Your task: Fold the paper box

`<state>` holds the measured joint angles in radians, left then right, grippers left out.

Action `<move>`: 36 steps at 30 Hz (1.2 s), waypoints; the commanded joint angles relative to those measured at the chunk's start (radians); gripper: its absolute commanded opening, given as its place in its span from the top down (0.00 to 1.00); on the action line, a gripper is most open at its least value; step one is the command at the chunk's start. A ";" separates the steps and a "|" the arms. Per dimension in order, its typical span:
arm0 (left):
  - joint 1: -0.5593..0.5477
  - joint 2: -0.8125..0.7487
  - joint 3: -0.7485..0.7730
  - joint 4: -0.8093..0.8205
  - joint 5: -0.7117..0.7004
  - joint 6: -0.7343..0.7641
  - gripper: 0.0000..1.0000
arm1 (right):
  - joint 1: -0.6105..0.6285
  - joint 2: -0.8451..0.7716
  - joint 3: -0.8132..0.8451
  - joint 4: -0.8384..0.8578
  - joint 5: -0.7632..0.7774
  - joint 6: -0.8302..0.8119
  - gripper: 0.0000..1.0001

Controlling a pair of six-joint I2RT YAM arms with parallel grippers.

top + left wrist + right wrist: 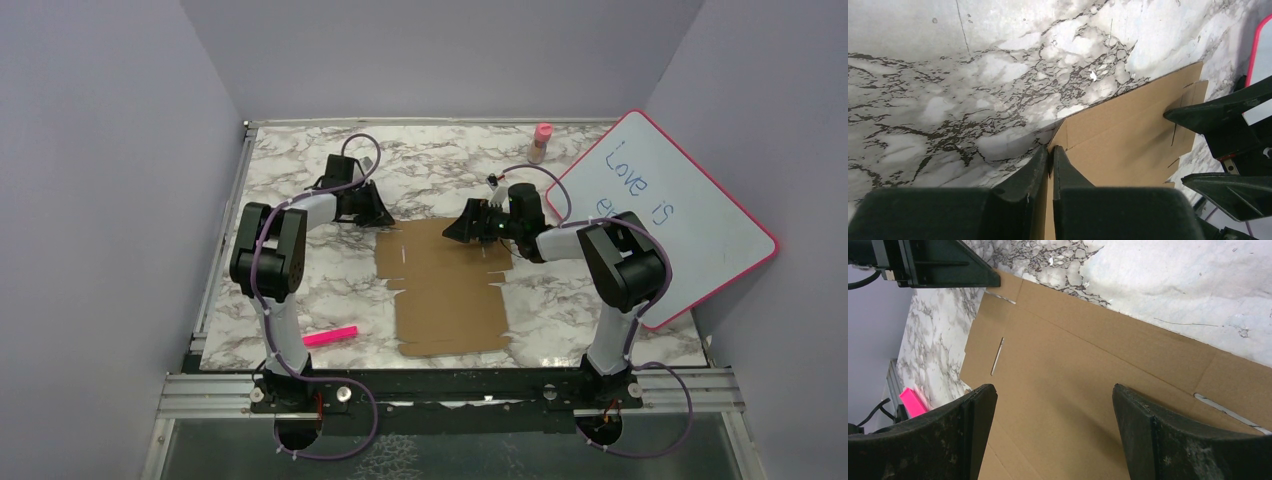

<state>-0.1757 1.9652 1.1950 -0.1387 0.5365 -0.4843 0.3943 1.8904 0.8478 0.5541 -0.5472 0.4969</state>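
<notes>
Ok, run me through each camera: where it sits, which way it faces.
Top external: above and behind the bases, facing down at the marble table; both arms show, the paper box flat between them.
Left wrist: on the left arm, facing along the left gripper, closed on the box's corner.
Right wrist: on the right arm, facing down through the open right gripper at the cardboard.
Shared: both wrist views show the box and the other arm's gripper.
</notes>
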 commanded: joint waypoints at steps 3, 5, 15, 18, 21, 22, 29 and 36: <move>-0.053 -0.034 0.048 -0.093 -0.135 0.043 0.93 | 0.008 0.010 -0.020 -0.024 0.056 -0.029 0.09; -0.068 -0.035 0.065 -0.116 -0.165 0.050 0.93 | 0.009 0.009 -0.020 -0.025 0.059 -0.029 0.09; -0.142 -0.019 0.167 -0.225 -0.291 0.074 0.86 | 0.018 -0.001 -0.011 -0.069 0.118 -0.053 0.09; -0.157 -0.019 0.186 -0.244 -0.312 0.074 0.79 | 0.020 -0.005 -0.010 -0.085 0.136 -0.057 0.09; -0.165 -0.019 0.201 -0.257 -0.330 0.080 0.76 | 0.023 -0.005 -0.009 -0.089 0.145 -0.054 0.09; -0.167 -0.017 0.206 -0.262 -0.334 0.081 0.75 | 0.022 -0.005 -0.009 -0.090 0.146 -0.054 0.09; -0.185 0.001 0.219 -0.275 -0.348 0.081 0.74 | 0.026 -0.006 -0.005 -0.109 0.176 -0.057 0.09; -0.212 0.015 0.242 -0.278 -0.353 0.082 0.73 | 0.029 -0.007 -0.006 -0.114 0.189 -0.050 0.09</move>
<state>-0.3668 1.9568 1.3899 -0.4023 0.2077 -0.4133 0.4244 1.8774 0.8478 0.5358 -0.4366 0.4690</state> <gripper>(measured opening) 0.268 0.913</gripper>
